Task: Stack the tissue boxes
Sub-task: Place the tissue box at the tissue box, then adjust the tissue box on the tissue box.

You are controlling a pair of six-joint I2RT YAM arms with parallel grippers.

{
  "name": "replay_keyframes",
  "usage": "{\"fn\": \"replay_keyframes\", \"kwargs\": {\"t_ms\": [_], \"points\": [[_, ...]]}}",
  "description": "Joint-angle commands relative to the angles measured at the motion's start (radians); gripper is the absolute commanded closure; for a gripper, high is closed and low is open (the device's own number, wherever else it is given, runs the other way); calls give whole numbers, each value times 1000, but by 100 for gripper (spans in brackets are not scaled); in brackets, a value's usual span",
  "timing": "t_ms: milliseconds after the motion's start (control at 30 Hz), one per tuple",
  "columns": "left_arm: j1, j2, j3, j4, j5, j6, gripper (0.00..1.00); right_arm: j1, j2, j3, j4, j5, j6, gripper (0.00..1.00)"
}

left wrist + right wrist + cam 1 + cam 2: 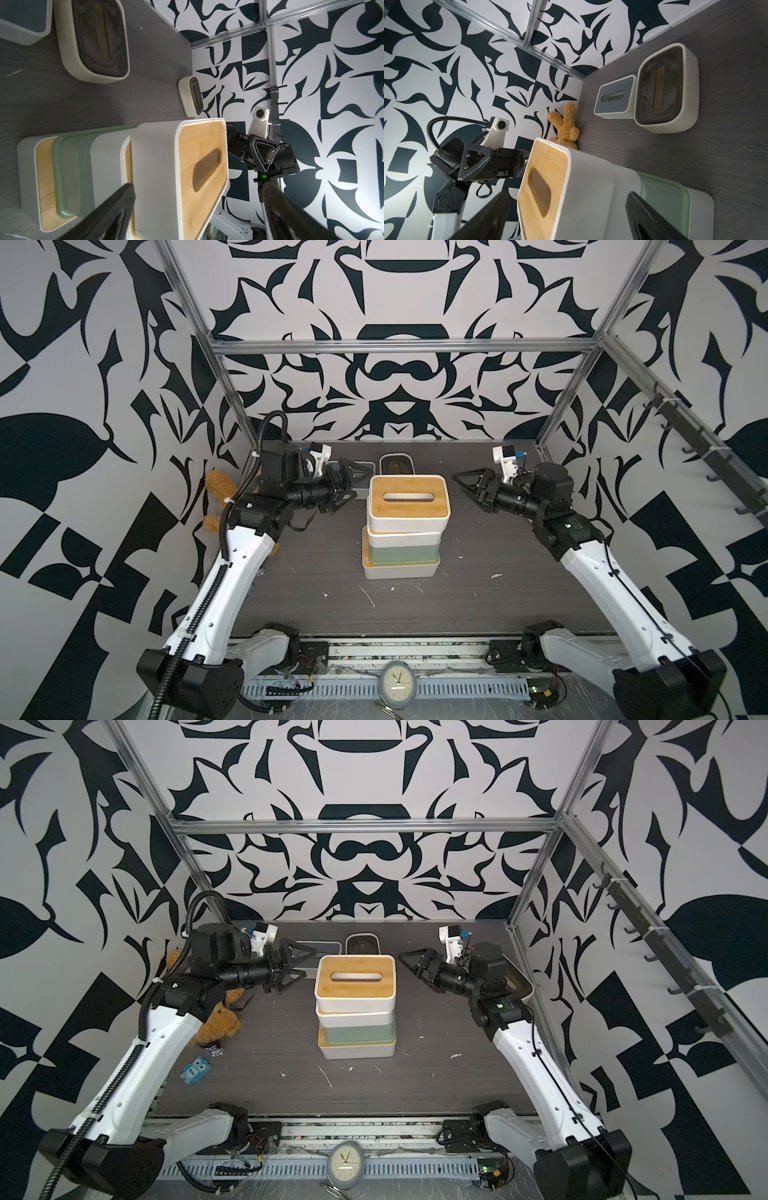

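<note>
Jaws wide apart, empty, on left gripper (352, 483) and right gripper (462, 486), flanking central four-box stack (404, 536): white rounded-rectangular box with slotted bamboo lid (408, 497) topmost, mint green box (401, 555) third down; cream rounded dark-lidded box (396, 463) behind.

A stack of three white bamboo-lidded tissue boxes (353, 991) and one mint-green box (359, 1033) stands on the dark tabletop (436, 1085); my left jaws and right jaws flank it, open.
</note>
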Motion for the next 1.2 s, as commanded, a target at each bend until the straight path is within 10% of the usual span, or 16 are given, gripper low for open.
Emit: {"fn": "replay_keyframes", "kwargs": {"t_ms": [0, 1167], "points": [[-3, 32, 65, -94, 30, 124, 1, 36, -24, 65, 0, -17, -48, 8], [-43, 96, 135, -137, 94, 201, 1, 153, 30, 111, 2, 17, -70, 9]]}}
